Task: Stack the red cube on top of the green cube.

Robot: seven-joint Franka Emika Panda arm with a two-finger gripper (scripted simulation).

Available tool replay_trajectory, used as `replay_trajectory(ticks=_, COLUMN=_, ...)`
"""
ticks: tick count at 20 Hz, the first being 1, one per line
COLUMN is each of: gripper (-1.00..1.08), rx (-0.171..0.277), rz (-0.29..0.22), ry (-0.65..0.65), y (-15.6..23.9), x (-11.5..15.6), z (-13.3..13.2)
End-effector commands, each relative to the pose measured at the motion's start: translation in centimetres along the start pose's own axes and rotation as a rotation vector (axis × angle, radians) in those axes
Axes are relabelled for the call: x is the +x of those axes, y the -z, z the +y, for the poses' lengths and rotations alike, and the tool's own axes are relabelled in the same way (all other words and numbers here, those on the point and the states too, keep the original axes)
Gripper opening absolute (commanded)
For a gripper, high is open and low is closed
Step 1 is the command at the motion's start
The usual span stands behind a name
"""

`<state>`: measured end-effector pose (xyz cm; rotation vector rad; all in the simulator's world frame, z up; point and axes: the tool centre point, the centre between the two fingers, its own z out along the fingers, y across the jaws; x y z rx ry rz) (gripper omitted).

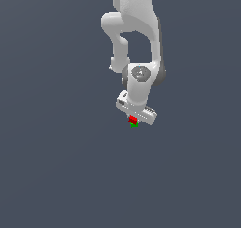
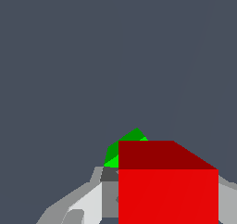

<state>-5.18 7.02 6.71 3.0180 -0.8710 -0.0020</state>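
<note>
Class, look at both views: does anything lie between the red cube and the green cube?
Nothing shows between them. In the exterior view the red cube sits directly over the green cube; the wrist view shows no gap.

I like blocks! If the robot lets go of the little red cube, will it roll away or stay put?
Probably stays put. The red cube has flat faces and sharp edges, so it shouldn't roll. It looks stiff, since it keeps its shape inside the gripper. It might tip, though: the green cube beneath is just as tiny and looks offset.
</note>
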Motion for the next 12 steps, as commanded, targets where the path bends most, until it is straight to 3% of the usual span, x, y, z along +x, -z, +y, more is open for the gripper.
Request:
replay_trajectory(ticks=1, gripper=-1.0, rx=0.001, rz=0.001, ry=-0.002, y=-0.28, x=-0.42, z=-0.2)
replay_trajectory(ticks=2, gripper=-1.0, rx=0.001, rz=0.001, ry=-0.002, y=-0.3, x=-0.45, z=-0.21)
replay_trajectory(ticks=3, gripper=1.0, rx=0.001, rz=0.001, ry=-0.002, y=-0.3, x=-0.45, z=-0.21)
replay_trajectory(ticks=12, gripper=1.0, rx=0.001, rz=0.001, ry=-0.002, y=-0.3, x=-0.45, z=-0.21)
